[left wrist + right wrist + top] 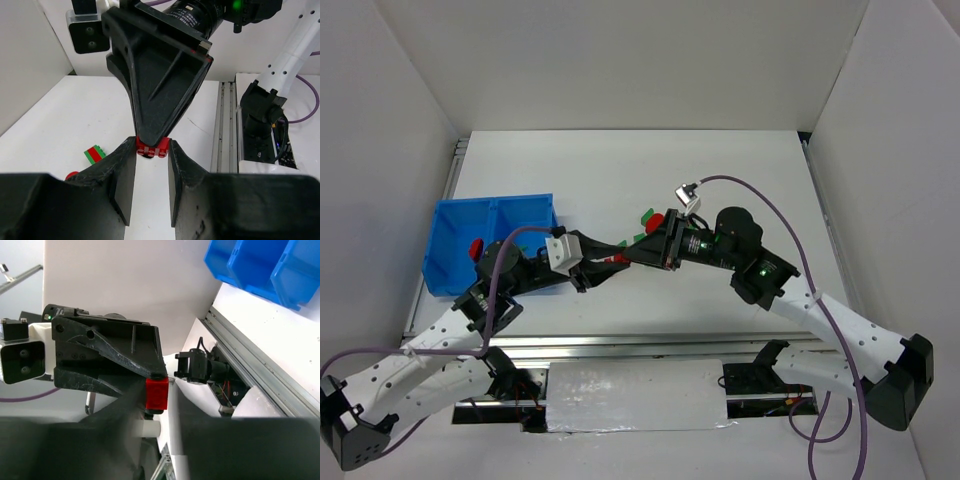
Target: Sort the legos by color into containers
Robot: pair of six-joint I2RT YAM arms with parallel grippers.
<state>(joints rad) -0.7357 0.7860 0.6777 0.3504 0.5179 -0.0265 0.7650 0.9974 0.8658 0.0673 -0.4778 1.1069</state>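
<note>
Red lego (152, 149), singly pinched
Left gripper (152, 151) clamps it, right gripper (156, 399) lets go; light, rigid, slick: pinch flat sides.

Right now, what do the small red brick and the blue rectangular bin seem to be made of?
Small red brick: probably hard moulded plastic, smooth, slightly shiny, crisp edges. Blue rectangular bin: apparently moulded plastic, even colour, soft sheen on walls.
</note>
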